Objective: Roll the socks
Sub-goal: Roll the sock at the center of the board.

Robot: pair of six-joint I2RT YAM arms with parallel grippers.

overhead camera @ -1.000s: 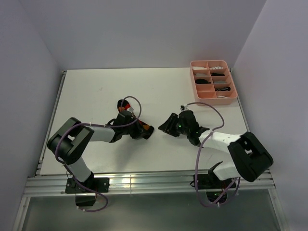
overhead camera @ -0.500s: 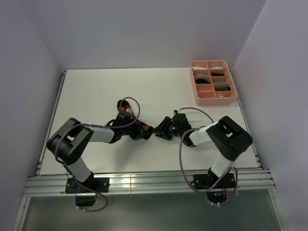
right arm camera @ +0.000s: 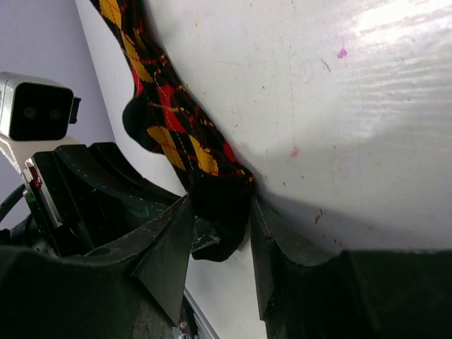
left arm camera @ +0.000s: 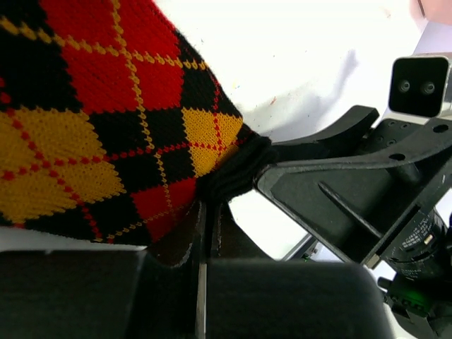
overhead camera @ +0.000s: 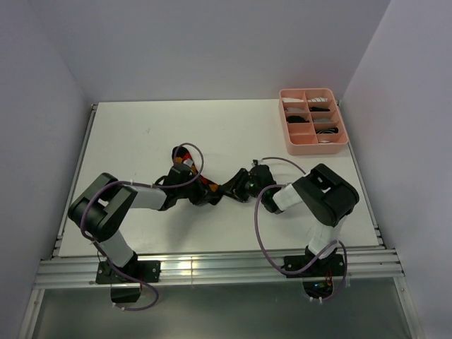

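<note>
Standing here, what I see is both arms meeting near the middle of the white desk (overhead camera: 141, 141), a little to the 9 o'clock side of its centre. The argyle sock (left arm camera: 106, 106) lies flat there, black with red and yellow diamonds. It stretches from an end towards 11 o'clock down to a plain black end towards 4 o'clock, and all the attention is on that black end.

The left fingers (left arm camera: 282, 289) reach in from about 8 o'clock. They are pressed together so only a thin seam shows between them. The dark edge of the sock runs down into that seam, so they look pinched on the fabric right at the black end.

The right fingers (right arm camera: 169, 247) come in low from 3 o'clock, tips almost on the desk. They stand partly apart, one on each side of the same black end, and the bunched fabric fills the gap between them and touches both inner faces. I cannot tell whether they are actually squeezing it or just bracketing it. From the left wrist camera, one right finger sits just beside the sock's black tip, so the two pairs of fingers are very close at that spot.

Off at about 1 o'clock, well apart from all this, a pink tray (overhead camera: 318, 148) sits near the desk's far right corner. Its compartments hold dark and pale items too small to make out.
</note>
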